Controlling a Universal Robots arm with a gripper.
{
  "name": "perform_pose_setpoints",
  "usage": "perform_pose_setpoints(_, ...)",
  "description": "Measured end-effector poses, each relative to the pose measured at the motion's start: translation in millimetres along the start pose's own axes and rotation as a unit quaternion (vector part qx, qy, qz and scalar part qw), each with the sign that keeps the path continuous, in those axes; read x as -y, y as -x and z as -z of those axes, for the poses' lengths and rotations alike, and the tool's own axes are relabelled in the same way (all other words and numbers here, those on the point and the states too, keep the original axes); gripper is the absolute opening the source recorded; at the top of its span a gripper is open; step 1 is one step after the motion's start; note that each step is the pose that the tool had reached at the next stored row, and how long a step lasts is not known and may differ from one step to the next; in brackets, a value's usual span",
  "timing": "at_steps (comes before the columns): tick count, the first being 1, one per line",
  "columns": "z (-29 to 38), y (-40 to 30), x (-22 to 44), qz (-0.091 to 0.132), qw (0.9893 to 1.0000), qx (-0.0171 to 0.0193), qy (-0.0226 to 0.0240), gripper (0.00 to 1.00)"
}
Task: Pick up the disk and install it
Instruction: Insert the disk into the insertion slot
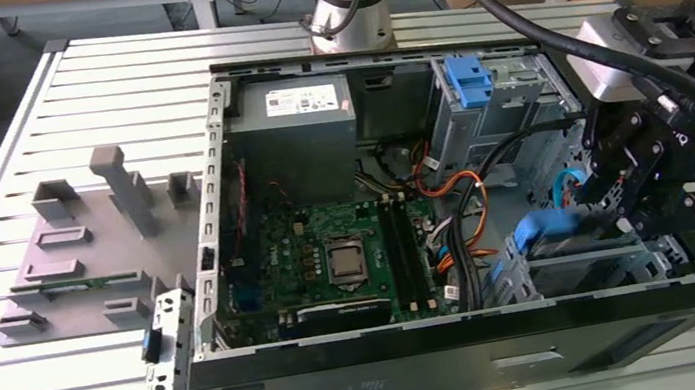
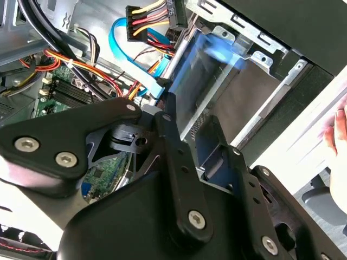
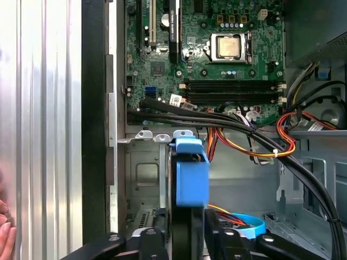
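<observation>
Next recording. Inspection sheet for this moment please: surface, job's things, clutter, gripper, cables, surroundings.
Surface: slatted metal table carrying an open computer case.
Job's things: the disk is seen edge-on, with its blue rail towards the first wrist camera. It is at the drive bay, past the motherboard. Whether it is seated cannot be told.
Clutter: grey fixture tray holding a green circuit strip, at the exterior view's left of the case.
Gripper: gripper part open around the disk, one finger on each side.
Cables: coloured leads cross the case close to the disk; a flat blue cable runs nearby.
Surroundings: a person's hand beside the case.
</observation>
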State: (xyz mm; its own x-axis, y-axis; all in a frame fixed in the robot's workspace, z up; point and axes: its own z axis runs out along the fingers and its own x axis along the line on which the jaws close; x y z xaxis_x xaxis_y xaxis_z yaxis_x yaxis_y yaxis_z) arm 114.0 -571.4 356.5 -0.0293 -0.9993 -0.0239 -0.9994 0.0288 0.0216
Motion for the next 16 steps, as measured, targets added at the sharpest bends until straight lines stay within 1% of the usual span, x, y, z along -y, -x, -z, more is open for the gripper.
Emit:
perform_pose_setpoints(1, 0.1, 0.0, 0.0, 0.0, 1.0, -0.0001, 0.0, 0.42)
perform_pose_setpoints(6, 0.0, -0.1, -0.3, 0.0, 1.0, -0.0001, -0.0002, 0.42)
perform_pose_setpoints(8, -0.7, -0.1, -1.5, 0.0, 1.0, 0.0, -0.003, 0.42)
perform_pose_setpoints(11, -2.6, -0.2, -4.2, 0.001, 0.9999, 0.0003, -0.0115, 0.42)
perform_pose_setpoints(13, -3.0, -0.2, -5.7, 0.001, 0.9999, 0.0003, -0.0139, 0.42)
perform_pose_setpoints(16, -3.4, 0.2, -7.8, 0.001, 0.9999, 0.0002, -0.0153, 0.42)
